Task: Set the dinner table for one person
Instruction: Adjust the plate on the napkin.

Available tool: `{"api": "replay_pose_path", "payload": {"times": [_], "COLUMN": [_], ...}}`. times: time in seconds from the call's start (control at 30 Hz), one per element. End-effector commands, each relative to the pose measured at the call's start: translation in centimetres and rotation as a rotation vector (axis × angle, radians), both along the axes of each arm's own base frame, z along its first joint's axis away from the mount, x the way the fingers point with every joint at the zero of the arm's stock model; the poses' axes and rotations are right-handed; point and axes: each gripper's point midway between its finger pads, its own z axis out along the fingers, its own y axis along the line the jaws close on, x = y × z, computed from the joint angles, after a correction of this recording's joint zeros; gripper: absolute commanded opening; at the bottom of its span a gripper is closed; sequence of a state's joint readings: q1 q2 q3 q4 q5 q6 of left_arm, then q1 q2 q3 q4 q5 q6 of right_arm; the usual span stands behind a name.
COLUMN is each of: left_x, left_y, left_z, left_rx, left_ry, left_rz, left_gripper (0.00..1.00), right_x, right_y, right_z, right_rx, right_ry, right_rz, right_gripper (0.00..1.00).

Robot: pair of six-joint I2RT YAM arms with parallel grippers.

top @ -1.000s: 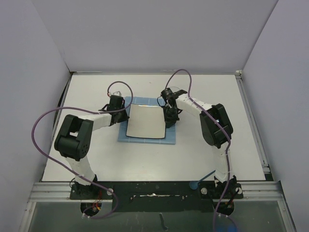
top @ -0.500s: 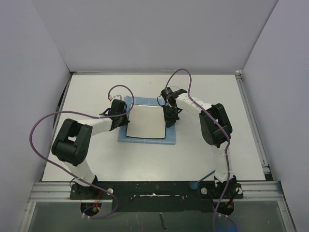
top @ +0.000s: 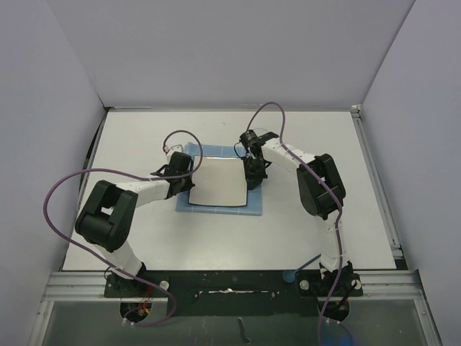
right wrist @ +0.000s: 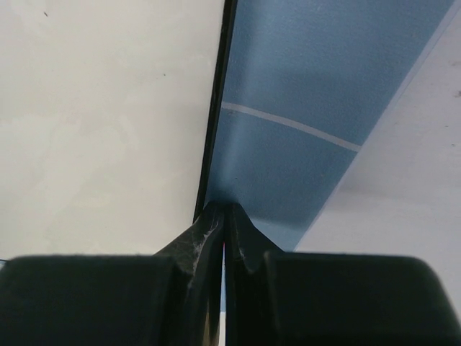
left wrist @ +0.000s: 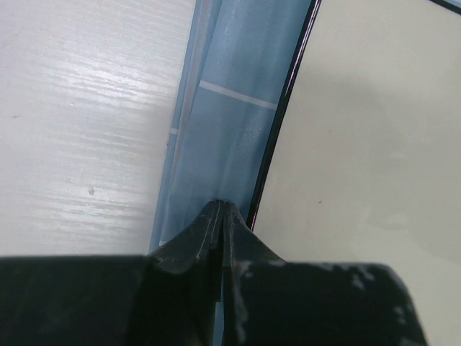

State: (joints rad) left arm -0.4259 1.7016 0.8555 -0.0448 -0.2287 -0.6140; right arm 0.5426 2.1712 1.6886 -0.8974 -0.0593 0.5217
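Plate (top: pixel 216 180) sat on the blue placemat (top: pixel 216 210), midway across the table (top: pixel 238 245) and nearer its far edge. Left end effector (top: pixel 189 173) and right end effector (top: pixel 250 176), both pinched shut and empty, rested tips on the mat just beside the plate's left and right rims, equally near.

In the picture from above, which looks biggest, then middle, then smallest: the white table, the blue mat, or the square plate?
1. The dinner table, by far the largest.
2. The blue placemat, much smaller.
3. The square plate, lying on the placemat and a little smaller than it.
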Motion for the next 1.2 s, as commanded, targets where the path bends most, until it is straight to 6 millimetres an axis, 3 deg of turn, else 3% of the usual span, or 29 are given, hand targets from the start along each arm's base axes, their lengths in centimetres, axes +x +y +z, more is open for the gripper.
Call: {"api": "replay_pose_path", "payload": {"times": [0.0,0.23,0.4,1.17], "left_x": [-6.3,-8.1,-8.3,-3.7], "left_y": [-6.0,-7.6,-7.4,-7.8], "left_z": [-1.0,-1.2,-1.6,-1.3], "left_rx": [-0.121,-0.100,-0.081,-0.037], "left_ry": [0.182,0.198,0.205,0.173], "left_rz": [-0.194,-0.221,-0.205,-0.185], "left_gripper": [0.00,0.00,0.00,0.00], "right_x": [3.2,3.3,3.1,1.0], "right_y": [5.4,5.4,5.2,4.7], "right_z": [1.3,1.1,1.1,0.9], "right_rx": [0.188,0.189,0.185,0.175], "right_ry": [-0.119,-0.118,-0.117,-0.096], "right_rz": [0.027,0.023,0.023,0.020], "right_gripper": [0.00,0.00,0.00,0.00]}}
